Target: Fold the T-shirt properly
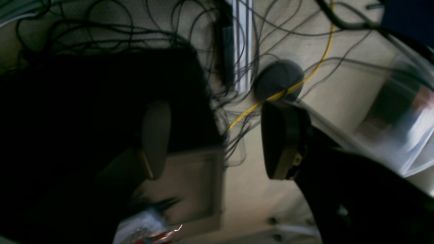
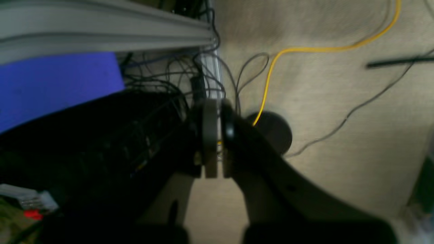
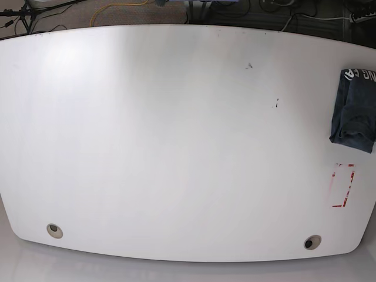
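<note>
The T-shirt [image 3: 354, 109] lies folded into a small dark navy bundle at the right edge of the white table [image 3: 176, 141], with white lettering showing along its far end. Neither arm appears in the base view. In the left wrist view my left gripper [image 1: 218, 140] stands open over the floor, a wide gap between its fingers [image 1: 156, 139] and nothing in it. My right gripper [image 2: 218, 135] is shut, its pads [image 2: 210, 135] pressed together with nothing between them, also facing the floor.
A red-outlined rectangle [image 3: 342, 186] is marked on the table just in front of the shirt. Two round holes [image 3: 54, 230] [image 3: 312, 241] sit near the front edge. Below the wrists lie tangled black cables [image 1: 101, 30], a yellow cable [image 2: 305, 49] and a dark round foot [image 1: 278, 79].
</note>
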### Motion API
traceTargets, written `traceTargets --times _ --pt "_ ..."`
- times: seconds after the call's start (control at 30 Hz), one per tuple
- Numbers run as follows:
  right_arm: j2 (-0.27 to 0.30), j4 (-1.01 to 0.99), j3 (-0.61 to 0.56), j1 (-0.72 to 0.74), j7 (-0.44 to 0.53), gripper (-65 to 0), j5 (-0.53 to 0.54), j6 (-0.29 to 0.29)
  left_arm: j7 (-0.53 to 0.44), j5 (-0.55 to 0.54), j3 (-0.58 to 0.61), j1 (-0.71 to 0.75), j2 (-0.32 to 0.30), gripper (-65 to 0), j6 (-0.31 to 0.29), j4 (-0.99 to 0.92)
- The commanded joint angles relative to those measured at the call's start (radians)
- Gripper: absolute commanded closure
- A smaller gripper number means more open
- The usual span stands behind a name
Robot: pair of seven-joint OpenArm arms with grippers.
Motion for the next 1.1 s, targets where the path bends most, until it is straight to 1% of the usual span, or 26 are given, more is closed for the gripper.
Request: traceTargets --times 0.0,0.03,0.1,0.2,0.37,0.47,0.57,0.63,1.07 --pt "0.009 -0.08 0.004 0.047 0.013 -1.4 -0.01 0.003 -0.037 0.004 0.001 -0.055 0.002 -37.9 0.044 -0.164" --pt "0.011 -0.118 0.004 0.07 0.013 -1.4 -0.022 0.003 -0.041 0.004 0.001 -0.088 0.002 -37.9 0.072 -0.217" --pt "0.018 -0.172 0.004 0.11 0.013 -1.4 -0.047 0.003 -0.04 0.004 0.001 -0.144 0.0 -37.9 0.106 -0.294" --pt "0.028 -0.238 0.004 0.161 0.013 -1.4 -0.085 -0.009 -0.04 0.007 0.006 -0.194 0.0 -37.9 0.132 -0.365" --pt "0.025 -0.318 0.002 0.228 0.013 -1.4 -0.16 -0.092 -0.04 0.01 0.006 -0.234 0.0 -38.1 0.173 -0.385" --pt "0.022 -0.35 0.002 0.259 0.012 -1.6 -0.195 -0.127 -0.023 0.01 0.006 -0.236 0.0 -38.1 0.199 -0.383" --pt "0.012 -0.393 0.002 0.291 0.012 -1.6 -0.215 -0.152 0.016 0.008 0.003 -0.26 0.0 -38.1 0.204 -0.38" --pt "0.012 -0.41 0.002 0.303 0.012 -1.6 -0.217 -0.152 0.025 0.005 0.003 -0.273 0.0 -38.1 0.204 -0.38" --pt "0.002 -0.423 0.002 0.335 0.012 -1.6 -0.212 -0.156 0.025 0.008 0.006 -0.271 0.005 -38.1 0.204 -0.379"
